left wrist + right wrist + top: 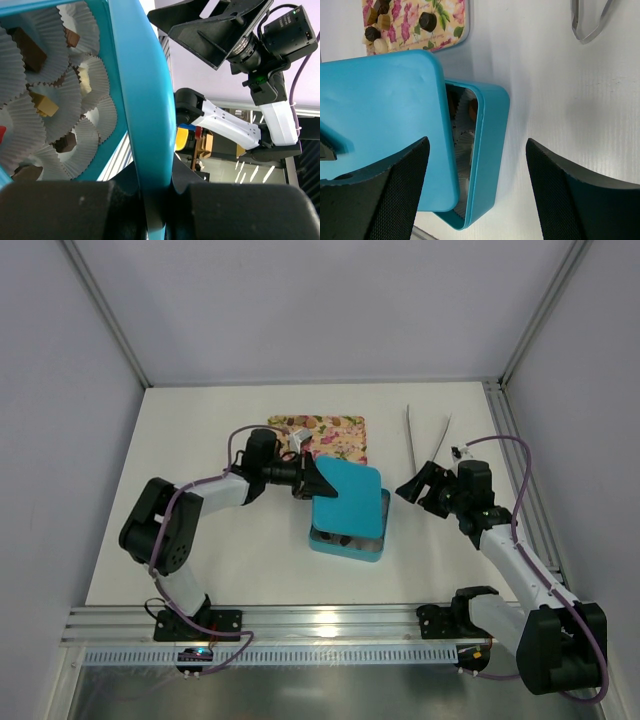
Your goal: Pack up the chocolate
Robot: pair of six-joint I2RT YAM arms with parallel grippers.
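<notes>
My left gripper (318,483) is shut on the edge of a teal lid (350,496) and holds it tilted over the open teal box (345,545). In the left wrist view the lid edge (140,100) runs between my fingers (75,210). Beside it, the box holds brown chocolate pieces (30,47) in crinkled paper cups (92,80). More chocolate (426,21) lies on the flowered tray (447,22). My right gripper (415,488) is open and empty just right of the box. In its wrist view the box wall (487,150) lies between its fingers (395,195).
The flowered tray (335,430) lies behind the box. Metal tongs (425,435) lie at the back right and show in the right wrist view (590,20). White walls enclose the table, and a metal rail (320,620) runs along the near edge.
</notes>
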